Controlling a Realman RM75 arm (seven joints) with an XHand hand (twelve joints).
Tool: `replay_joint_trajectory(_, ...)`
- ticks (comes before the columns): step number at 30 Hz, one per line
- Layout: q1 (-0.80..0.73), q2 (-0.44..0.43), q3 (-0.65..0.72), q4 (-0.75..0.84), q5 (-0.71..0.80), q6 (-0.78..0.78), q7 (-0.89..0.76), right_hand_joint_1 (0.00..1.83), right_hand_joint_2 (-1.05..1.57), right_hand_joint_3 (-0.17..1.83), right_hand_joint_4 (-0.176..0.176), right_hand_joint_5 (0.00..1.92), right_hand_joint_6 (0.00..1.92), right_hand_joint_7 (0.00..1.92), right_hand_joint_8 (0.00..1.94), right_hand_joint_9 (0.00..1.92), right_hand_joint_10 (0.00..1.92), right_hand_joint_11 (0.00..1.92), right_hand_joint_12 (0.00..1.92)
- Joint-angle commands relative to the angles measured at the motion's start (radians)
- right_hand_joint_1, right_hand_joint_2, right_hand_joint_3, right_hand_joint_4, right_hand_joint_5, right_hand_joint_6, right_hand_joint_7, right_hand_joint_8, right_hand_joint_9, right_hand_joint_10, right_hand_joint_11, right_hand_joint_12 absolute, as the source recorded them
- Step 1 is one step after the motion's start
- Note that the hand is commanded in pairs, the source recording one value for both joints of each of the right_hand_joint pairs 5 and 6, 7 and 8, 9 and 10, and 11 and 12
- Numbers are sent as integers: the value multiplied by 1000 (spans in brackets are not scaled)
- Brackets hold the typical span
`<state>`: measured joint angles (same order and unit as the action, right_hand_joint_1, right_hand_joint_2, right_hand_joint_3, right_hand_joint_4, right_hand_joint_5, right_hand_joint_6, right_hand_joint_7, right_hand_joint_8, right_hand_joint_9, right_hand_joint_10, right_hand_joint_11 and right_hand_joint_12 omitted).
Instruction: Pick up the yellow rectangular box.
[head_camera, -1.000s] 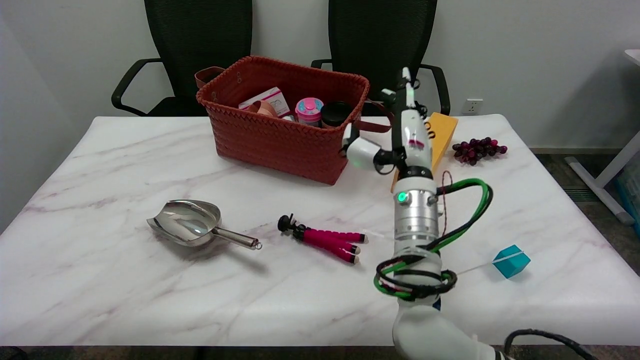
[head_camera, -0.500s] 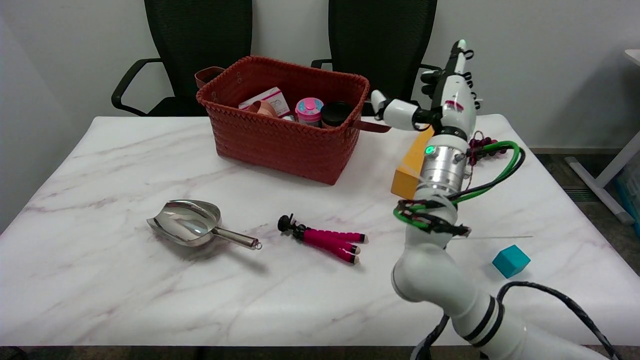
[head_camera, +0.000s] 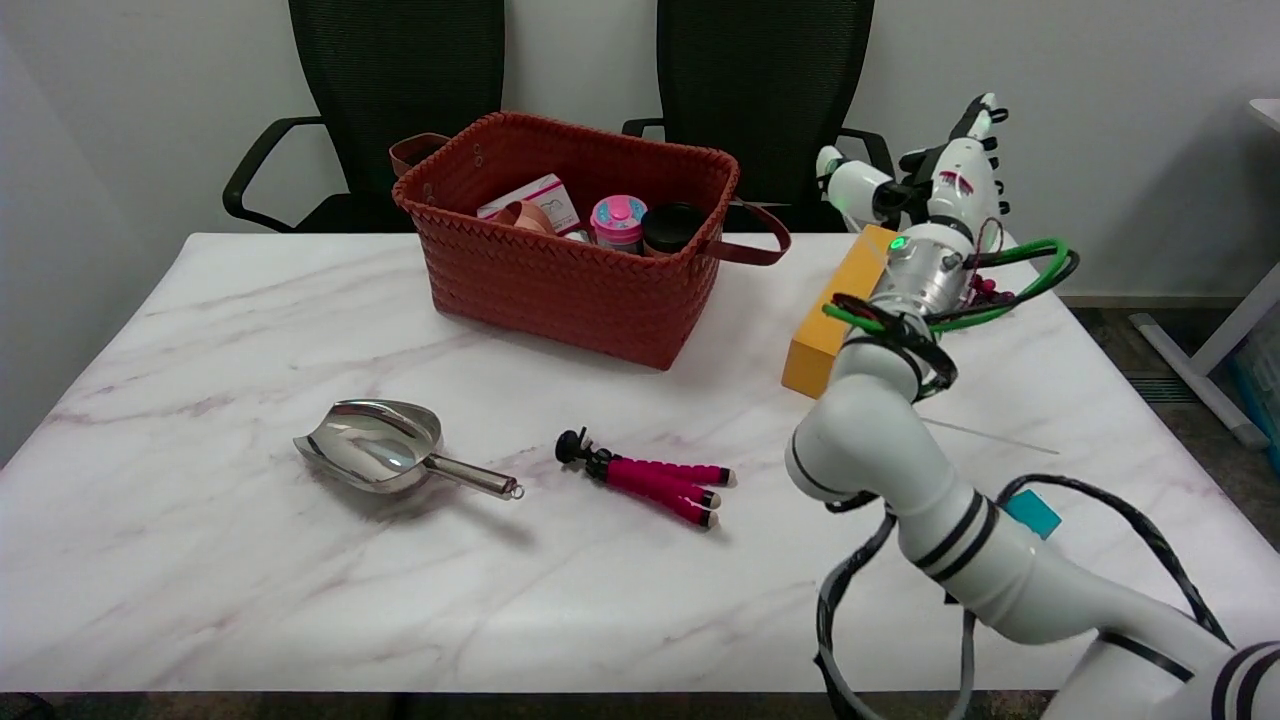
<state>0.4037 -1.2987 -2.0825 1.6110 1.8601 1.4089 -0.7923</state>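
The right hand (head_camera: 940, 175) hangs in the air at about two o'clock, fingers spread and holding nothing, above the far end of the one yellow box (head_camera: 835, 315). That box lies flat on the bench (head_camera: 250, 560), running from its near end by the forearm up towards the hand; whether the hand touches it cannot be told. Behind the wrist, one bunch of grapes (head_camera: 990, 290) is mostly hidden. At about four o'clock, one teal cube (head_camera: 1035, 515) peeks out from behind the arm. One red basket (head_camera: 570, 270) stands at twelve o'clock, holding several small things. Near the centre lies one pink tripod (head_camera: 650, 480), and at nine o'clock one metal scoop (head_camera: 385, 450). Two black chairs (head_camera: 400, 90) stand behind the bench.
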Motion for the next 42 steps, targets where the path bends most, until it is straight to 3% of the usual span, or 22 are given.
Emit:
replay_joint_trajectory(1,284,-12,-6,-288,266,117,-179,916,405,609,0,0,0,666,666,713,713,559,559)
replay_joint_trajectory(10,356,-5,8,-334,371,135,-272,910,421,498,0,0,0,684,684,713,713,499,499)
replay_joint_trajectory(15,410,-5,33,-337,406,171,-397,909,386,517,0,0,0,562,562,461,461,111,111)
replay_joint_trajectory(27,566,-10,23,-484,596,383,-476,877,398,457,0,0,0,465,465,469,469,224,224)
replay_joint_trajectory(34,627,-43,18,-599,608,391,-480,865,418,436,0,0,0,465,465,485,485,250,250)
replay_joint_trajectory(42,758,-126,20,-888,644,327,-466,855,435,393,0,0,0,484,484,520,520,309,309)
